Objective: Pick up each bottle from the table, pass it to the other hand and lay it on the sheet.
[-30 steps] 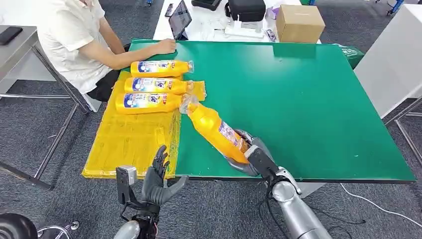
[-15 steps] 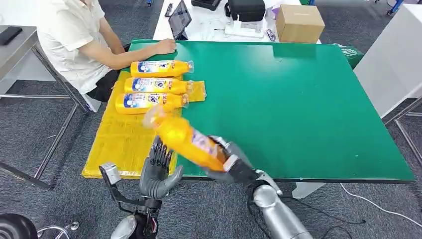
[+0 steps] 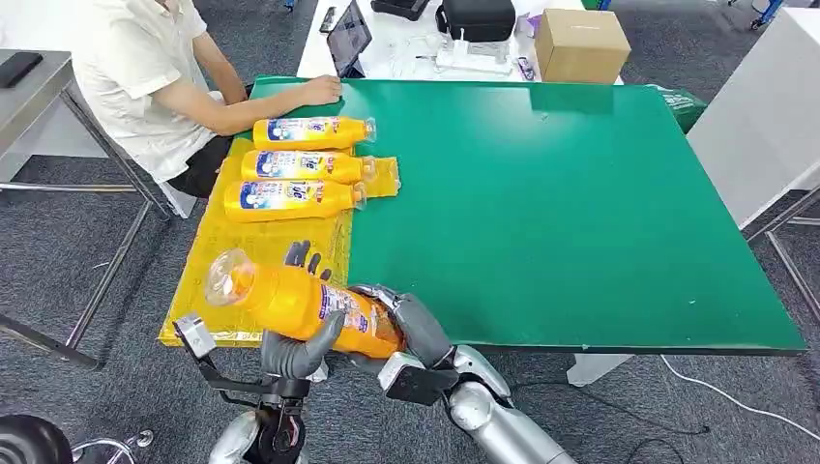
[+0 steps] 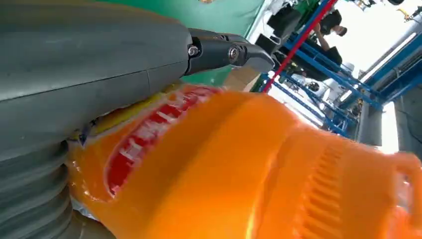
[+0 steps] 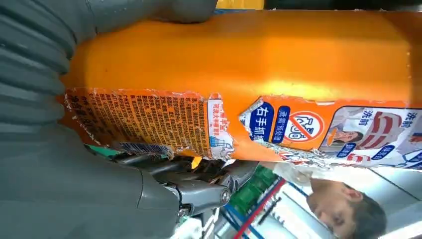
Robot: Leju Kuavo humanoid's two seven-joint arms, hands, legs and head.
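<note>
My right hand [image 3: 408, 327] grips the base end of an orange bottle [image 3: 307, 302] with a torn label, held level over the table's near edge. Its clear cap end [image 3: 229, 277] points left over the yellow sheet [image 3: 253, 253]. My left hand [image 3: 298, 346] is against the bottle's middle: straight fingers [image 3: 300, 255] rise behind it and the thumb lies against its near side. In the left wrist view the bottle [image 4: 224, 169] presses against the palm [image 4: 74, 74]. The right wrist view shows the bottle [image 5: 249, 55] lying across my right hand [image 5: 59, 194]. Three more orange bottles [image 3: 288, 198] lie side by side at the sheet's far end.
The sheet covers the left part of a green table [image 3: 561, 203]. A person [image 3: 145, 77] sits at the far left corner with a hand [image 3: 321, 90] on the table. A cardboard box [image 3: 582, 43] and a tablet [image 3: 348, 39] stand on a white table behind.
My right hand has swung the bottle left and toward me, from over the green table to over the sheet's near edge. My left hand has risen to meet the bottle.
</note>
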